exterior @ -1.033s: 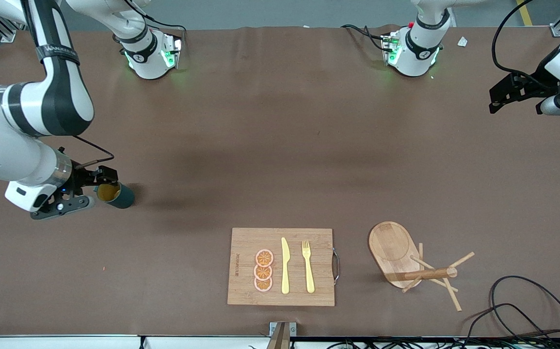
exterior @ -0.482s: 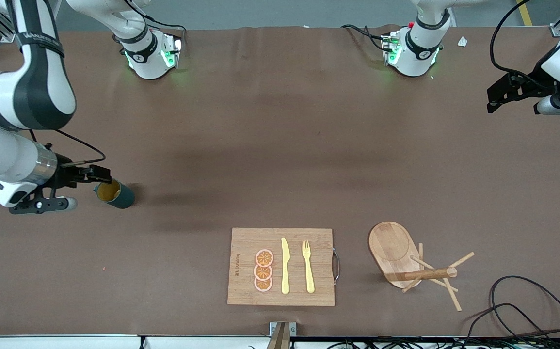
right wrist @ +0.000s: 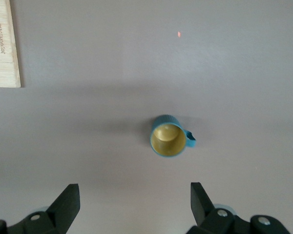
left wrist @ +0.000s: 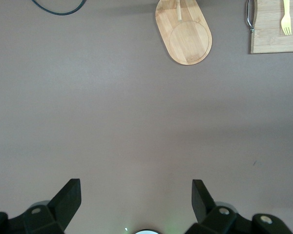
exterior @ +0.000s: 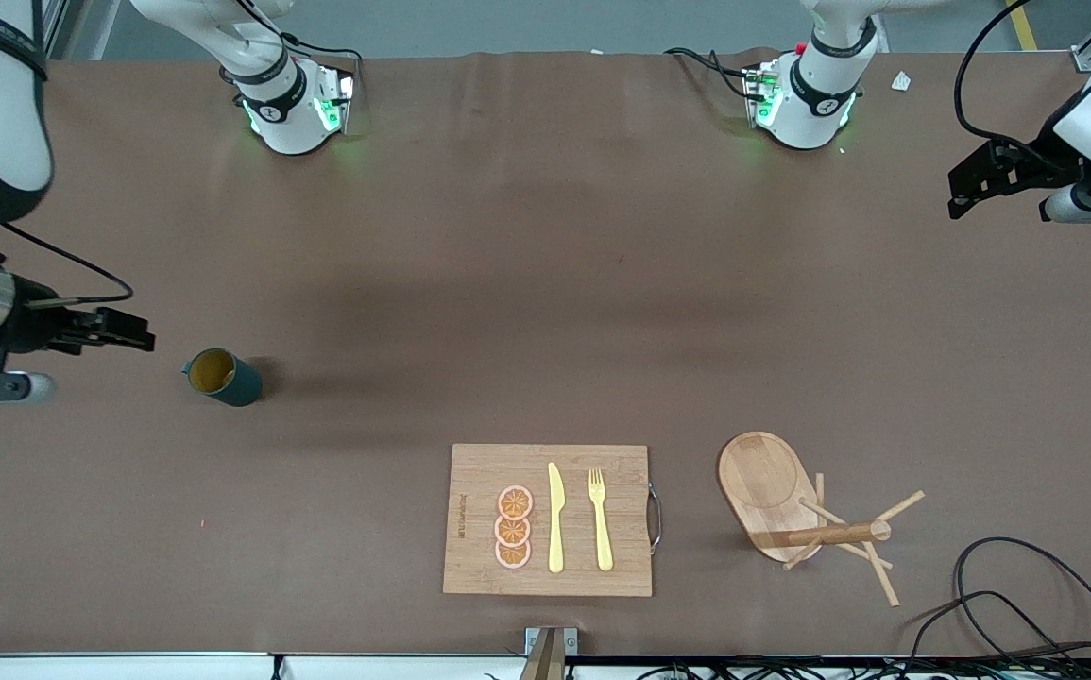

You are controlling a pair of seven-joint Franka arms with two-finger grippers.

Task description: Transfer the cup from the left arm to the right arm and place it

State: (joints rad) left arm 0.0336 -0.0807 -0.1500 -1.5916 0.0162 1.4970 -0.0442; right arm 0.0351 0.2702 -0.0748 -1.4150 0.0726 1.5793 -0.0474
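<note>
Table: matt brown covering, smooth, faintly creased; looks like paper or thin cloth.
Cup: dark teal outside with ribbed sides, mustard-yellow inside; low sheen, possibly glazed ceramic.
Cutting board: pale wood, visible grain, matt; thin metal handle.
Knife and fork: yellow, smooth, plastic-looking.
Peg stand: light wood, smooth finish.
Right gripper: matt black.
Left gripper: matt black.

Brown matte tabletop under even overhead light, soft shadows across its middle, grey floor along the bases' edge, black cables coiled at the left arm's end
</note>
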